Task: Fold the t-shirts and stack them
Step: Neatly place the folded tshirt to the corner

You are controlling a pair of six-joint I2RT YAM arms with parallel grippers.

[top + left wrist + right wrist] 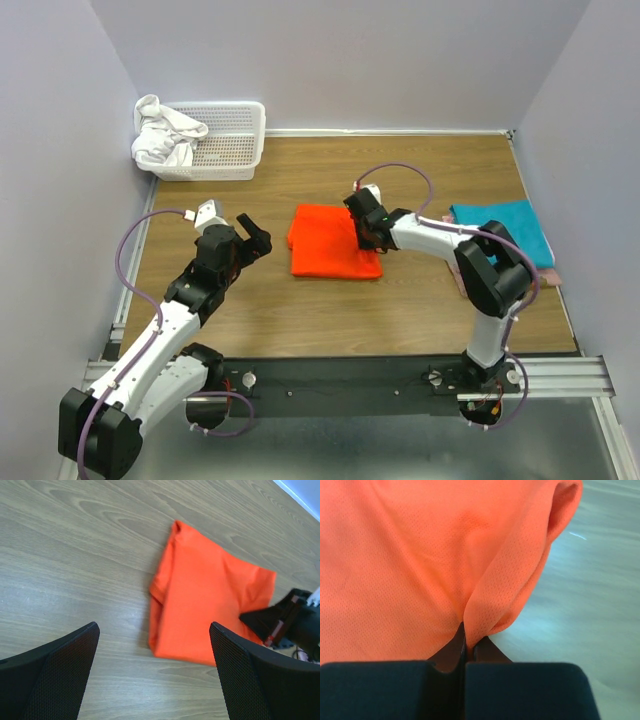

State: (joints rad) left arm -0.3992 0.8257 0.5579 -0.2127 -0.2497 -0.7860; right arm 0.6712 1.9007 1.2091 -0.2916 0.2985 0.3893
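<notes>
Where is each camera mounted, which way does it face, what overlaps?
Top external: above and behind left arm and right arm, both shown, looking down at table, orange shirt, basket.
Left wrist: left arm, facing down at the shirt between open left fingers.
Right wrist: right arm, close on right fingers shut on the shirt.
All show the shirt.

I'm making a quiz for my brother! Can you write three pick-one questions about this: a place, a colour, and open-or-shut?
1. Where is the basket? A far left corner; B near right corner; C the middle.
2. What colour shirt does the right tool pinch? A teal; B white; C orange.
3. The left tool is: A shut on cloth; B open; C shut, empty.
Answers: 1 A, it sits far back on the left; 2 C, orange cloth is clamped in it; 3 B, its two sides stand wide apart.
</notes>
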